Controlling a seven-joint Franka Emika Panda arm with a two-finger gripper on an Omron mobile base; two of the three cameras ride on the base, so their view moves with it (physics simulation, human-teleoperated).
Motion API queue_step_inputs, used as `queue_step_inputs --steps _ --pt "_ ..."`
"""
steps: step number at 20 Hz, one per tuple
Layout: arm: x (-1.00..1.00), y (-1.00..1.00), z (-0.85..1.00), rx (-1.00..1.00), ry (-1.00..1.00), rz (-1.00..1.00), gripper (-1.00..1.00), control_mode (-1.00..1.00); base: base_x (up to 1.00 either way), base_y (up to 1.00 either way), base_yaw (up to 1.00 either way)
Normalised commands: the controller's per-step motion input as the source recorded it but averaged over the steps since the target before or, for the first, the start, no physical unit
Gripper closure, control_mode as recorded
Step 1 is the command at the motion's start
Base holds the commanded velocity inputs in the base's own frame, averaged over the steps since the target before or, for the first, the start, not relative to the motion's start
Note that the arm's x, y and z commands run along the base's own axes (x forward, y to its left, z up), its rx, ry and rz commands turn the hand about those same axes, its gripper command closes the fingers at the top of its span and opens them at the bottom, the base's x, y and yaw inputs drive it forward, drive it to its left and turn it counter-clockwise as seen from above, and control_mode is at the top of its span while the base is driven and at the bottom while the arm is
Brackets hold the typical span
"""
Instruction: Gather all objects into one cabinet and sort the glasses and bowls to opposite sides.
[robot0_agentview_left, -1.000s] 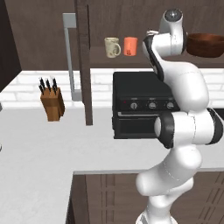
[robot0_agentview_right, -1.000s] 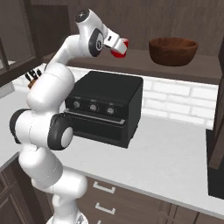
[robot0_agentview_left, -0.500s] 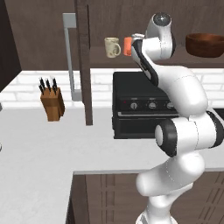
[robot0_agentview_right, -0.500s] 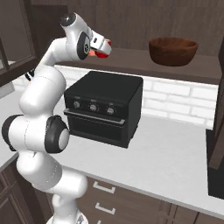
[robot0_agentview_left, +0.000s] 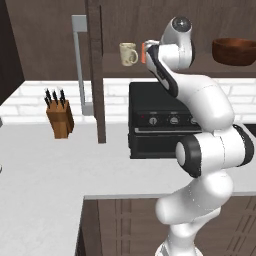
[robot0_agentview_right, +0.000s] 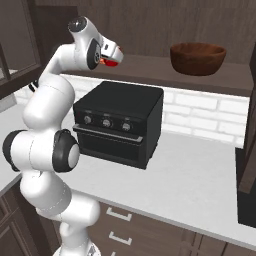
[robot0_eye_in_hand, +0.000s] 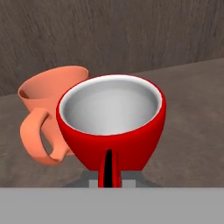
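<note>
Leftward along the cabinet shelf (robot0_agentview_right: 150, 75), the end effector (robot0_eye_in_hand: 108, 173) has carried the red cup (robot0_eye_in_hand: 111, 120), pinching its handle nearly closed. Crowding the orange handled cup (robot0_eye_in_hand: 48, 105) risks knocking it when released.

A red cup (robot0_eye_in_hand: 114, 131) sat in the middle of the hand view, close to the camera. It was glossy outside and pale grey-white inside, and its mouth faced up and slightly toward the lens. Its thin red handle (robot0_eye_in_hand: 107, 168) ran down the near side, and the jaws were closed on it at the lower edge. Behind it, to the left, stood an orange mug (robot0_eye_in_hand: 46, 105) with a looped handle. The red cup partly overlapped it. Both rested over a dark brown wooden shelf (robot0_eye_in_hand: 192, 118) with a dark wood-grain wall (robot0_eye_in_hand: 113, 30) behind it.
</note>
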Motion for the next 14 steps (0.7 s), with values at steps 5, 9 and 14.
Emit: queue_step_inputs --steps 5,9,14 --pt "0.0 0.0 -0.04 0.0 0.0 0.04 1.0 -1.0 0.0 0.0 0.0" --pt "0.0 0.0 -0.12 0.0 0.0 0.02 1.0 -1.0 0.0 0.0 0.0" --pt "0.0 0.0 -0.2 0.0 0.03 0.0 -1.0 -1.0 0.0 0.0 0.0"
